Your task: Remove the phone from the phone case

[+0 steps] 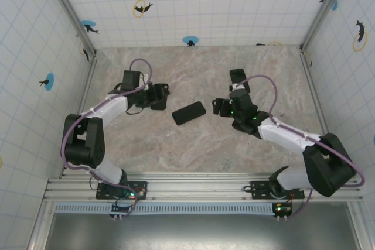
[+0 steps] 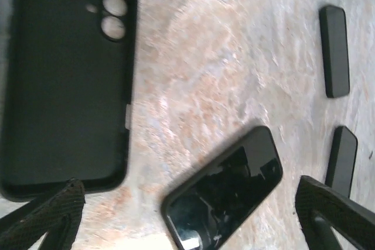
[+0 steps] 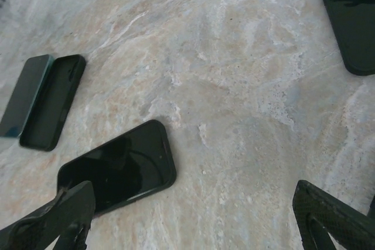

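The phone (image 1: 188, 113) lies flat and screen up at the middle of the table, with a black case rim around its dark glass. It also appears in the left wrist view (image 2: 222, 188) and in the right wrist view (image 3: 117, 168). My left gripper (image 1: 157, 93) hovers just left of it, open, with nothing between its fingers (image 2: 47, 215). My right gripper (image 1: 220, 107) hovers just right of it, also open and empty, its left finger (image 3: 53, 218) close to the phone's near end. Neither gripper touches the phone.
An empty black case (image 2: 64, 80) with camera cutouts lies under my left gripper. A teal phone (image 3: 23, 95) lies beside a black case (image 3: 53, 100). Another dark phone (image 1: 237, 76) lies behind my right arm. Two narrow black bars (image 2: 334, 51) show at the right.
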Controlling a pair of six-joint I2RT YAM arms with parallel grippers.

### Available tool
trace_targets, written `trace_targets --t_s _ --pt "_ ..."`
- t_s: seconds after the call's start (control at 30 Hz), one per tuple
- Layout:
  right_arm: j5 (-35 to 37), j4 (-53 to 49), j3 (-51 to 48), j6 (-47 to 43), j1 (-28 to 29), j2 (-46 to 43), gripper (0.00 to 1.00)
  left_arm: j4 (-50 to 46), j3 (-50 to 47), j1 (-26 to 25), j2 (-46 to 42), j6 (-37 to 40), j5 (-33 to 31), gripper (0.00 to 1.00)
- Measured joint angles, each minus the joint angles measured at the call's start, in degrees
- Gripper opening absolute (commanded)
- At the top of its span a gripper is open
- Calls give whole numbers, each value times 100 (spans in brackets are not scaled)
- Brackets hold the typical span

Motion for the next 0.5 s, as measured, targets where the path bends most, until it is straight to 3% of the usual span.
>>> trace_targets --t_s 0.2,0.3,0.37,0.5 --pt "-953 -7 -240 -227 -474 -345 92 -146 2 -483 9 1025 -72 97" --pt "-1488 -2 -387 -367 -752 -461 92 -284 48 -841 83 1869 -138 98" --pt "-1762 -2 -490 -472 -868 -516 100 -315 48 -1093 107 2437 -166 98" --pt "-2164 -9 -603 -647 -979 -535 99 -396 133 -1388 214 3300 -140 98"
